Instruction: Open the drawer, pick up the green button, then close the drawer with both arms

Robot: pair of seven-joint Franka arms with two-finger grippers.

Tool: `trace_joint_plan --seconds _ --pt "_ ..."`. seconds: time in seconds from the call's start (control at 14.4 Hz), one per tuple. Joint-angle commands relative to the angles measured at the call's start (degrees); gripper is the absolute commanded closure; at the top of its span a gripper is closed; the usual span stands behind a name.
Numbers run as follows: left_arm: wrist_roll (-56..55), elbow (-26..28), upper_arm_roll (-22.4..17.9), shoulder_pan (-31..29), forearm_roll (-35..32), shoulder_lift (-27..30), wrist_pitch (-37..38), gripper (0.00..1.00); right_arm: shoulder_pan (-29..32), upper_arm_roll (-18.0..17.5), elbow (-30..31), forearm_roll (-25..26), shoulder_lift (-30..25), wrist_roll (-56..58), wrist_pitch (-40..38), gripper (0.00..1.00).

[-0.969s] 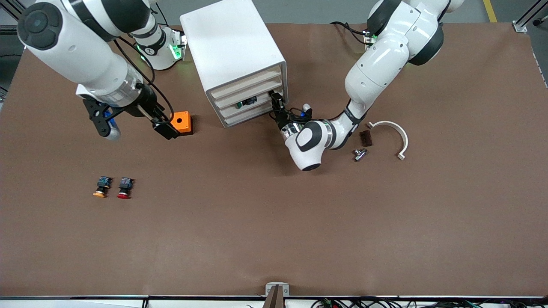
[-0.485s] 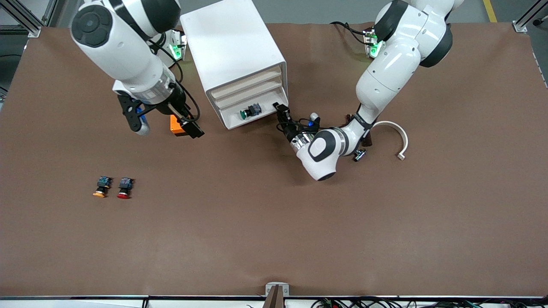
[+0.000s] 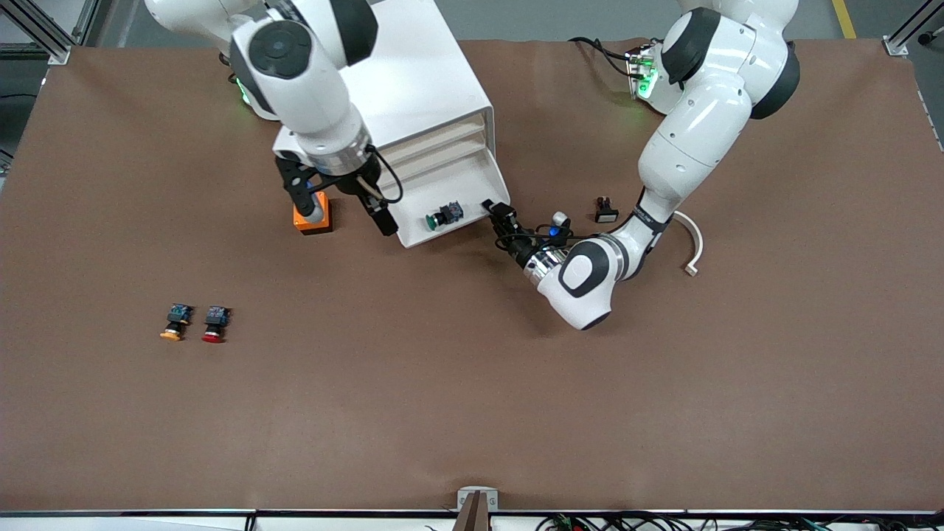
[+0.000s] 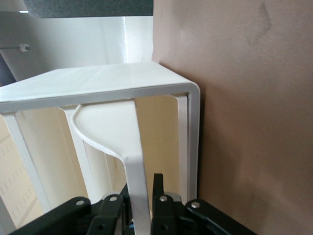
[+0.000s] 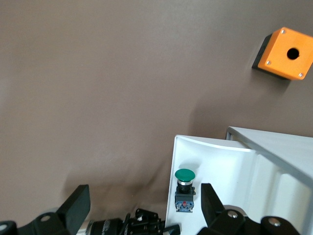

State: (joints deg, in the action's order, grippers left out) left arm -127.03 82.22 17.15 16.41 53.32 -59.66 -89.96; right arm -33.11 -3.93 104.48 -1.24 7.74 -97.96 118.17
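Observation:
The white cabinet (image 3: 413,81) has its drawer (image 3: 461,184) pulled out toward the front camera. The green-capped button (image 3: 442,215) lies on its side in the drawer, near the front wall. My left gripper (image 3: 495,214) is shut on the drawer's front wall at the left arm's end. In the left wrist view (image 4: 142,196) the thin white wall (image 4: 132,147) is pinched between the fingers. My right gripper (image 3: 345,210) is open and empty, over the drawer's corner at the right arm's end. In the right wrist view (image 5: 142,203) the button (image 5: 185,188) lies close to one finger (image 5: 211,196).
An orange box (image 3: 313,214) with a round hole stands beside the drawer, under the right gripper. A yellow-capped button (image 3: 174,323) and a red-capped button (image 3: 214,324) lie toward the right arm's end. A white curved clamp (image 3: 692,236) and a small black part (image 3: 605,210) lie near the left arm.
The left gripper has pulled the drawer out toward the front camera, baring the green button. The right arm has swung from beside the orange box to the drawer's corner.

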Motion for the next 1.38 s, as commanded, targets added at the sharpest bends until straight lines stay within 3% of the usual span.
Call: trace_joint_plan --seconds 0.0,0.07,0.14,0.28,0.83,1.32 --pt "-0.24 -0.13 -0.98 0.38 0.03 -0.37 -2.50 0.64 -2.65 0.42 -0.24 2.03 2.97 -4.16 2.32 0.00" --pt "-0.41 -0.13 -0.98 0.38 0.12 -0.37 -3.02 0.27 -3.18 0.42 -0.24 2.81 4.02 -5.21 3.55 0.00" --pt "-0.33 -0.04 -0.98 0.29 0.12 -0.28 -3.46 0.00 -3.80 0.42 -0.24 3.52 5.25 -5.92 4.08 0.00" --pt "0.89 -0.13 -0.98 0.21 -0.40 -0.10 -3.56 0.00 -4.76 0.42 -0.15 4.40 7.10 -6.01 5.05 0.00" --pt "29.08 -7.15 -1.06 -2.08 -1.28 0.78 -0.84 0.00 -9.16 0.42 4.94 8.35 10.80 -9.96 12.69 0.00" --pt "50.54 -9.62 -1.33 -2.08 -15.94 4.90 -3.02 0.00 -13.38 0.42 5.65 13.36 14.49 -16.20 15.06 0.00"
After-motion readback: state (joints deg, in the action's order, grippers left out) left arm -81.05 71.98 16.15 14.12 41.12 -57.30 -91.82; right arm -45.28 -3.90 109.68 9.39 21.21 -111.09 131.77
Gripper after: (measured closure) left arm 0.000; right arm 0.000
